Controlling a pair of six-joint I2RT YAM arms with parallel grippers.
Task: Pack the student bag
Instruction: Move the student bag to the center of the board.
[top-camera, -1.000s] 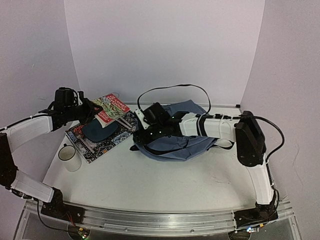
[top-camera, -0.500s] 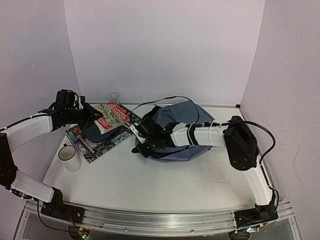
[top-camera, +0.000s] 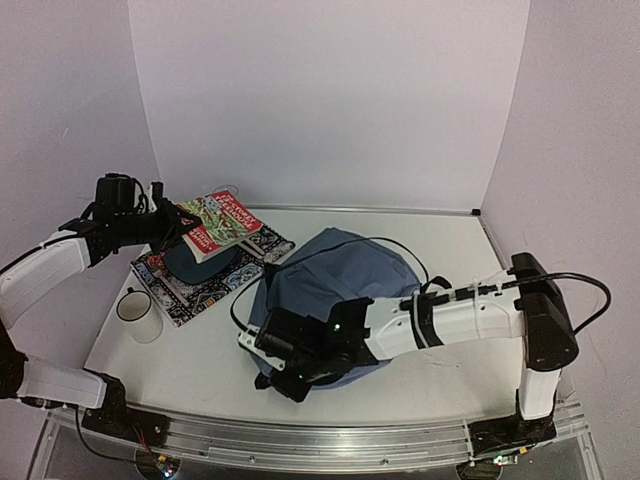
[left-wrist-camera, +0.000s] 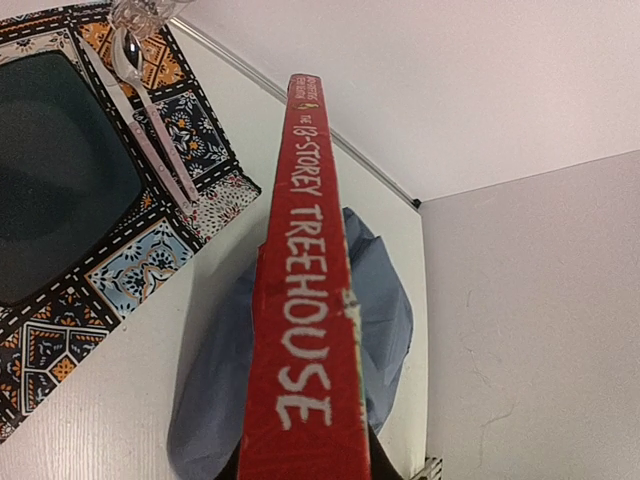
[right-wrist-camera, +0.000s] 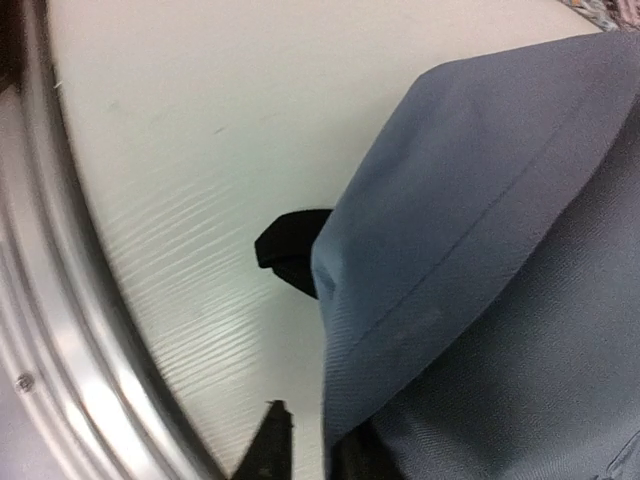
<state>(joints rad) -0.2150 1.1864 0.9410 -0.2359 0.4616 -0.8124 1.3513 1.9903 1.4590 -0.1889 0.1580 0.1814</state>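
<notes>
Item: student bag (top-camera: 335, 285), grey-blue, slumped flat on the table (top-camera: 455, 250), centre to near side.
Bag long axis: diagonal in the overhead view, from far right to near left.
Bag heading: near-left end points at the table's front rail; which end bears the opening cannot be told, as no zipper mouth shows.
Right gripper (top-camera: 283, 368): at the bag's near-left end, fingers open with a fold of bag fabric between them, as the wrist view shows.
Left gripper (top-camera: 173, 226): clamped on a red book (top-camera: 226, 217), raised above the placemat (top-camera: 215, 285) and the dark plate (top-camera: 198, 264).
Book long axis: spine runs away from the holding fingers, roughly toward the bag.
Key relation: bag lies right of and nearer than the book, well apart from it.
Nearer arm: right, already touching the bag; left is apart from it.
Judgement: the book likely needs a visible opening before it can go in.
Other stock: white mug (top-camera: 139, 314), just beside the placemat's near-left corner.
</notes>
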